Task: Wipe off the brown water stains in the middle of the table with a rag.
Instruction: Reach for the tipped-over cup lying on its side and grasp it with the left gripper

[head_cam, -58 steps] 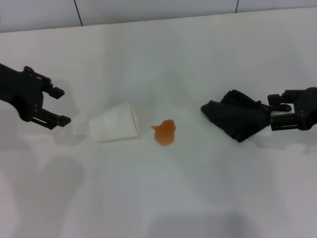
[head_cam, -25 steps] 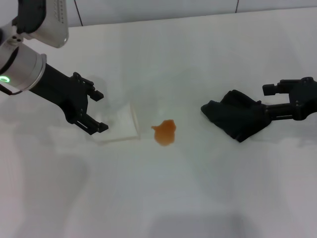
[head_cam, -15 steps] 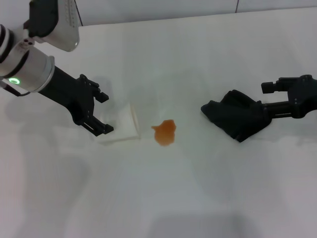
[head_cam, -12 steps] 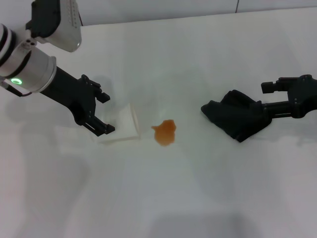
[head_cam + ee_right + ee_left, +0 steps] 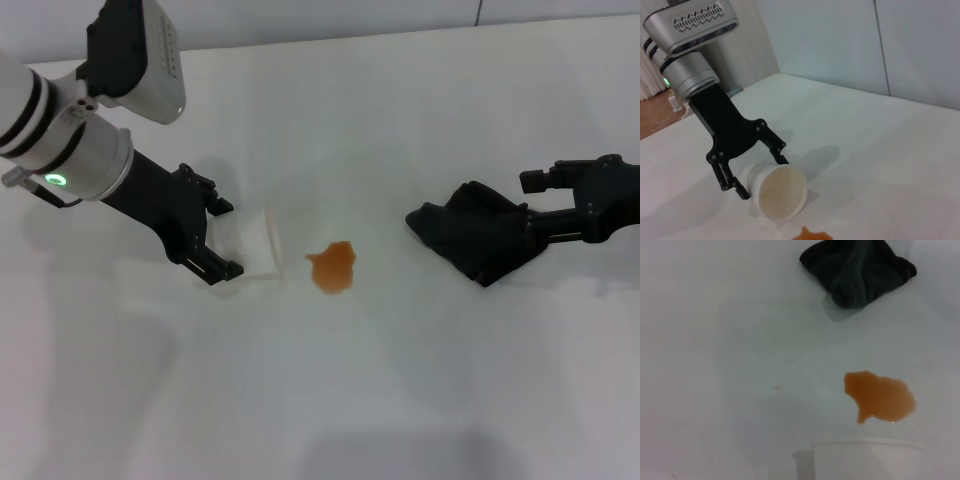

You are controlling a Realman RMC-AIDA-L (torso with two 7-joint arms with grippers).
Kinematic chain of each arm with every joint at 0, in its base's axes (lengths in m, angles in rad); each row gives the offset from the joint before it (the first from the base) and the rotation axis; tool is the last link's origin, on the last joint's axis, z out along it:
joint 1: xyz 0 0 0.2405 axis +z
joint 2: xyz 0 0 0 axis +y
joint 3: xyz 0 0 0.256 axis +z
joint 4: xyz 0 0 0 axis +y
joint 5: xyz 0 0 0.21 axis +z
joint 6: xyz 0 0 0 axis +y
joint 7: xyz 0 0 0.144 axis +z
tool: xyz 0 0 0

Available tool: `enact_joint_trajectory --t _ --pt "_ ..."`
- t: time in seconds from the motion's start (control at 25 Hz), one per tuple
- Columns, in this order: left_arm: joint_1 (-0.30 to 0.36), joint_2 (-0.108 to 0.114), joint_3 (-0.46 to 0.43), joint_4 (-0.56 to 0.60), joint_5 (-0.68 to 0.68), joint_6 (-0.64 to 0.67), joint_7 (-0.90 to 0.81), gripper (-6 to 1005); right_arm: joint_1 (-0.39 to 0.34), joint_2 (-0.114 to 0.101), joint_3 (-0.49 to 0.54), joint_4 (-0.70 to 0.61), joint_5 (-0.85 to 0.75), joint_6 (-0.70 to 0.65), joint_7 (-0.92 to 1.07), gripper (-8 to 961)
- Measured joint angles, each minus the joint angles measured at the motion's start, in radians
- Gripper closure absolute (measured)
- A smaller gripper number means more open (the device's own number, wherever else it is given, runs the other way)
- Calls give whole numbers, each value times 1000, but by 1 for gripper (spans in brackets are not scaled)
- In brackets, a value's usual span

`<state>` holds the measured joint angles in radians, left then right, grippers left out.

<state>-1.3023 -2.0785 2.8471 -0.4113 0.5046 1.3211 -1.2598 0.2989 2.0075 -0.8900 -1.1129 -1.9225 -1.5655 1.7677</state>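
The brown water stain [image 5: 332,268] is a small orange blotch in the middle of the white table [image 5: 330,400]. It also shows in the left wrist view [image 5: 881,398] and at the edge of the right wrist view [image 5: 812,234]. The black rag [image 5: 480,240] lies crumpled to its right and shows in the left wrist view [image 5: 858,267]. My right gripper [image 5: 535,208] is open at the rag's right edge, not closed on it. My left gripper [image 5: 228,240] is open, its fingers on either side of the cup's closed end; it also shows in the right wrist view [image 5: 762,176].
A white paper cup [image 5: 255,245] lies on its side just left of the stain, its mouth toward the stain; its beige inside shows in the right wrist view [image 5: 782,192], and its rim shows in the left wrist view [image 5: 865,460]. A wall runs behind the table's far edge.
My left arm has swung right and forward, and its open fingers now straddle the cup. The right gripper has shifted slightly at the rag's edge. Rag, stain and cup have not moved.
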Motion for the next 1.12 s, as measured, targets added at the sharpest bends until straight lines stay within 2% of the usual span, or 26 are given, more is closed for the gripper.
enact_joint_trajectory --t 0.64,1.12 --pt "19 0 -2 89 12 -73 -7 110 2 1 -27 -2 -8 0 8 145" --pt "25 0 -2 106 22 -91 -7 112 3 0 -29 -2 -9 1 9 145"
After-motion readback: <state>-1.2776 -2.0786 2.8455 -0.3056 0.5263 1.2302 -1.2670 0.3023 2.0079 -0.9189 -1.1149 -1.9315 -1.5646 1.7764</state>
